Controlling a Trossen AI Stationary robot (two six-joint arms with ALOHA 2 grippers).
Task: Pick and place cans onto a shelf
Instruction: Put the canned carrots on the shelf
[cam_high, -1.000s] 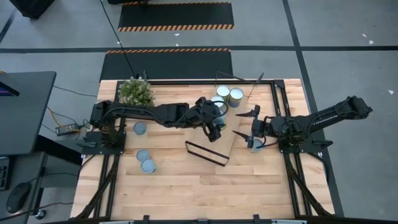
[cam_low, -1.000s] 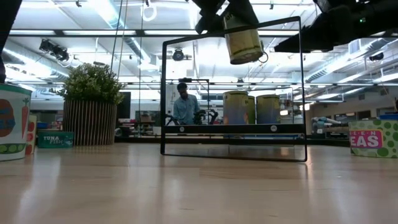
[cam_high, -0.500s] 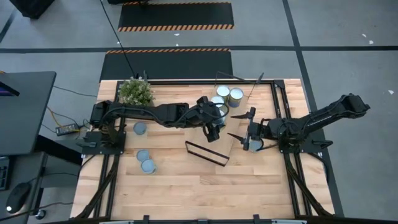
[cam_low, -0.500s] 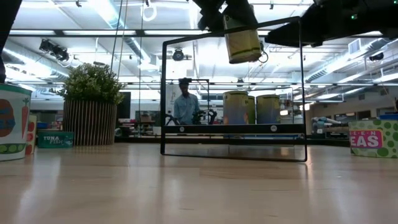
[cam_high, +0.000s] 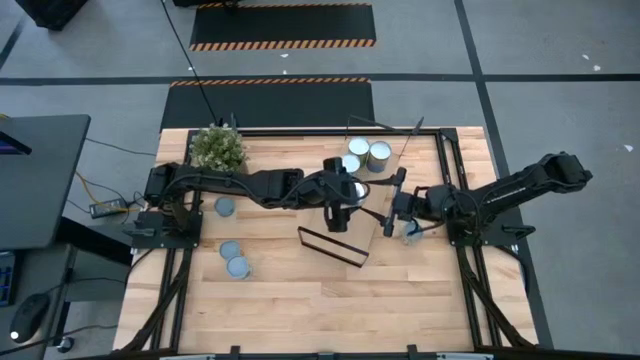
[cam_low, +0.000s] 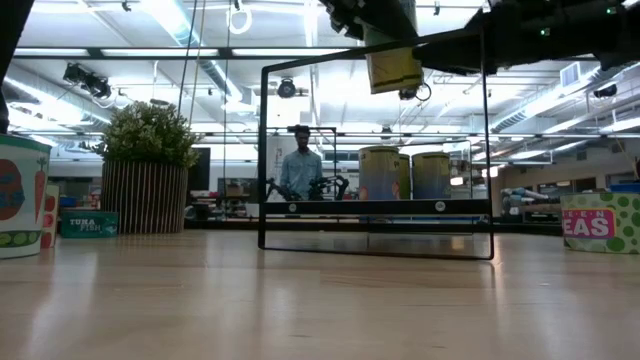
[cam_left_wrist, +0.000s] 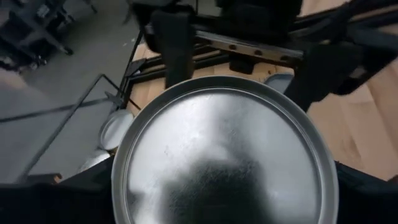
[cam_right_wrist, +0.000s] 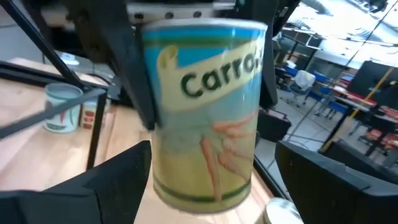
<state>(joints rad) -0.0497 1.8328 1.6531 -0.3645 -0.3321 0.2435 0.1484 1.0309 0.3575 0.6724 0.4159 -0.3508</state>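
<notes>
Shelf (cam_high: 362, 215) sits mid-table, running from the far edge toward the centre. Three cans (cam_high: 366, 155) stand together on its far end. Left gripper (cam_high: 339, 203) holds a carrot can (cam_low: 392, 62) in the air over the shelf; right gripper (cam_high: 388, 206) is just to its right, facing it. Plant (cam_high: 219, 147) at far left corner. Three cans (cam_high: 232, 246) lie left of the shelf, nearer the left arm's base. One can (cam_high: 413, 233) right of the shelf.

Left pincer (cam_high: 337, 203) is clamped and raised mid-table, while the right pincer (cam_high: 385, 210), spread wide, faces it.
</notes>
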